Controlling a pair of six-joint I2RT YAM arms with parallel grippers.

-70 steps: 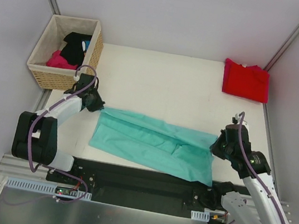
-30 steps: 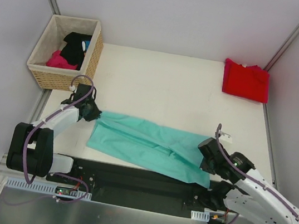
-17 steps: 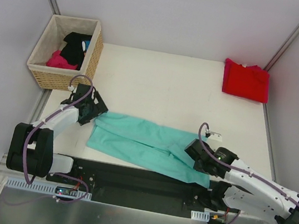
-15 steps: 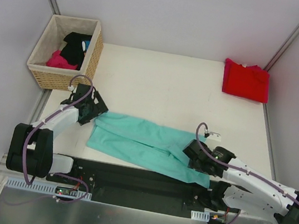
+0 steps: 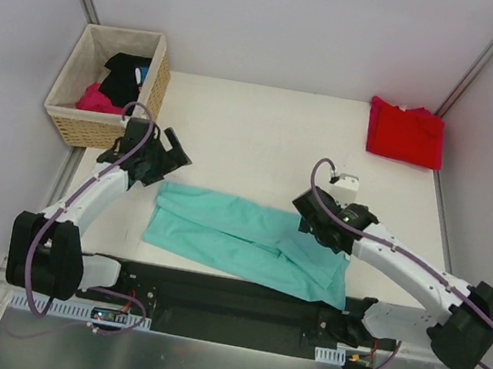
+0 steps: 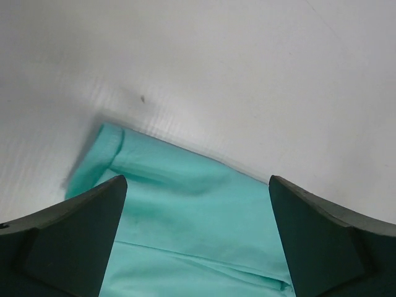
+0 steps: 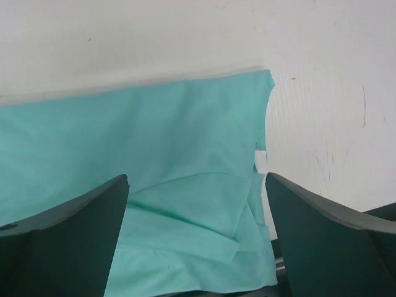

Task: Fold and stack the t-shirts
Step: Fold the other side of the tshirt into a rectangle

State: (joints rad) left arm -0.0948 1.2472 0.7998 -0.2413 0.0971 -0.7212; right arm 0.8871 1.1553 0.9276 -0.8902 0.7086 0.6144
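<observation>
The teal t-shirt [image 5: 238, 239] lies flat as a long folded band along the table's near edge. The red t-shirt [image 5: 406, 132] rests folded at the back right corner. My left gripper [image 5: 180, 150] hovers open just behind the band's left end, holding nothing. In the left wrist view the teal t-shirt [image 6: 198, 229] lies below the spread left gripper [image 6: 198, 185]. My right gripper [image 5: 308, 220] is open above the band's right part. In the right wrist view the teal t-shirt [image 7: 154, 142], with its layered folds, lies beneath the empty right gripper [image 7: 197, 180].
A wicker basket [image 5: 79, 125] stands at the back left, holding a black garment [image 5: 126, 74] and a pink garment [image 5: 99, 99]. The black base rail [image 5: 229, 298] runs along the near edge, under the band's front hem. Grey walls close in both sides.
Both grippers have opened and let go of the teal t-shirt. The right arm shifted a little back and left over the band. The left gripper rose slightly, back and right.
</observation>
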